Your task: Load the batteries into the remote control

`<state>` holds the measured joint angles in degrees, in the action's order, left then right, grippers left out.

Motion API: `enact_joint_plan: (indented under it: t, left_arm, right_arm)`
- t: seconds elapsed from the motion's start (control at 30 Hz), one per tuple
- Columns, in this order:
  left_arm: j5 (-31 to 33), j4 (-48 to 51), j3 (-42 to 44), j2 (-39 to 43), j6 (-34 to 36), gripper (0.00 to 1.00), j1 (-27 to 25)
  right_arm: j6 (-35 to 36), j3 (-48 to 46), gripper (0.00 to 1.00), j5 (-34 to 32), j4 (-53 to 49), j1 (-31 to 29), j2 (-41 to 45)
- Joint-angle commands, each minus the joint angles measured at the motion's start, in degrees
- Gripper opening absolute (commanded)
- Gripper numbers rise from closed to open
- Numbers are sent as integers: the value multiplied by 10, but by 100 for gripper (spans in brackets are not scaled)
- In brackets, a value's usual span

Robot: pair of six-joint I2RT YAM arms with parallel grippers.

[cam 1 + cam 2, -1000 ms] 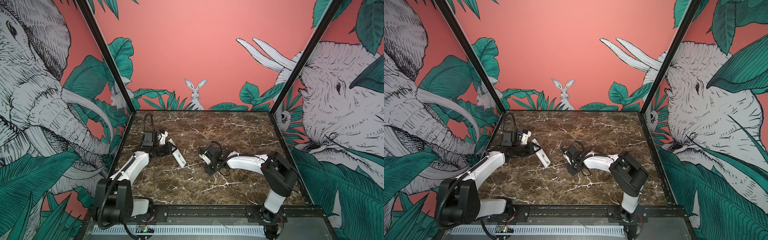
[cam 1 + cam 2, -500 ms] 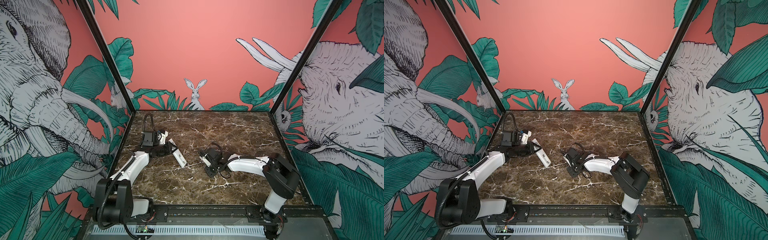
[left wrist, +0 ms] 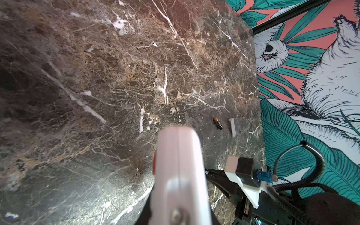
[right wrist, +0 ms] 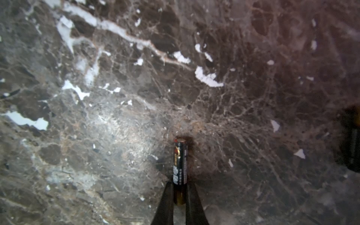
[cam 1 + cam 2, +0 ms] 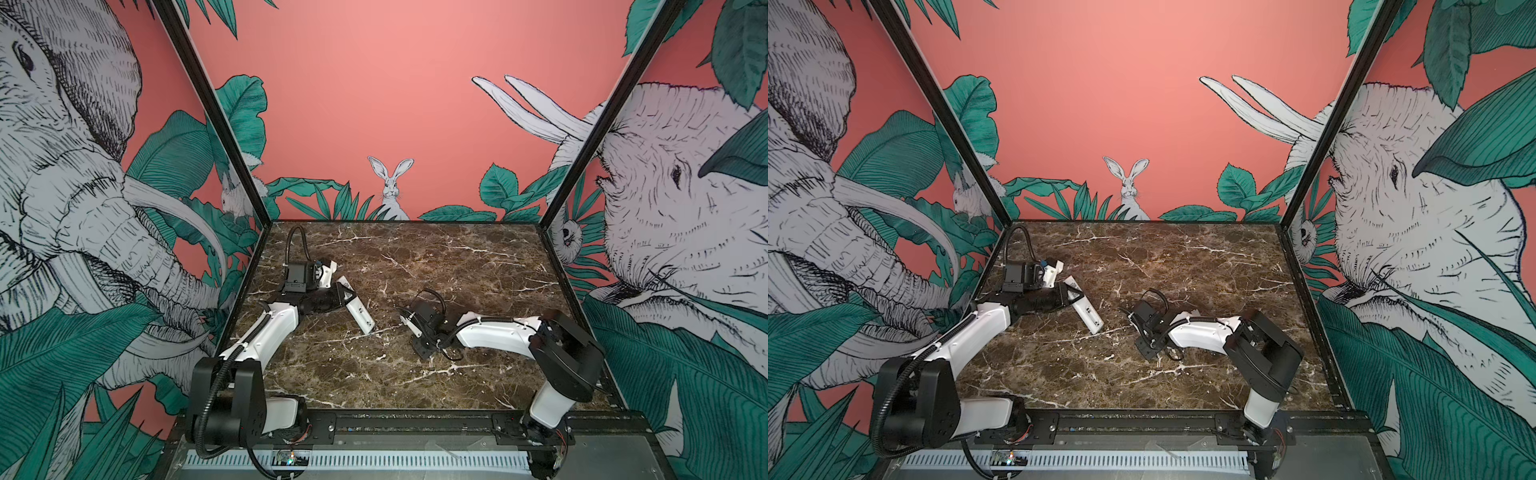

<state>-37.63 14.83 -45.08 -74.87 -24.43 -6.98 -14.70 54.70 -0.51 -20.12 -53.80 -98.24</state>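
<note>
A battery (image 4: 180, 165) is being grasped by the right hand (image 4: 180, 194) while the remote control (image 5: 357, 309) is being clamped by the left hand (image 5: 338, 300), so alignment with the compartment is likely being called for next.

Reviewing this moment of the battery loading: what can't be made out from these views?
- Remote control: battery bay unseen; the left gripper covers part of it in both top views, and the left wrist view shows a blurred end.
- Battery between the right gripper fingers: rear end hidden by them.
- Second battery: too small for markings.
- Pale strip beside it: unidentifiable.
</note>
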Motion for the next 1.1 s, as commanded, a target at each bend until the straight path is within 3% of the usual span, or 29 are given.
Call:
enact_joint_plan:
  t: [0.0,0.37,0.53,0.8,1.07]
  left_arm:
    - [-20,-11,-5,12,-2,0,1]
    - [-65,-78,35,12,-35,0,1]
    - [-107,-157,66,15,-76,0,-4]
    - [-182,-282,90,22,-131,0,-10]
    - [-192,-324,99,35,-141,0,-22]
  right_arm:
    - [7,1,8,-12,-34,-6,9]
    - [44,3,7,12,-9,-11,92]
    - [35,19,7,46,13,-11,115]
    - [22,75,7,94,20,-15,112]
    - [13,130,7,101,-24,-18,91]
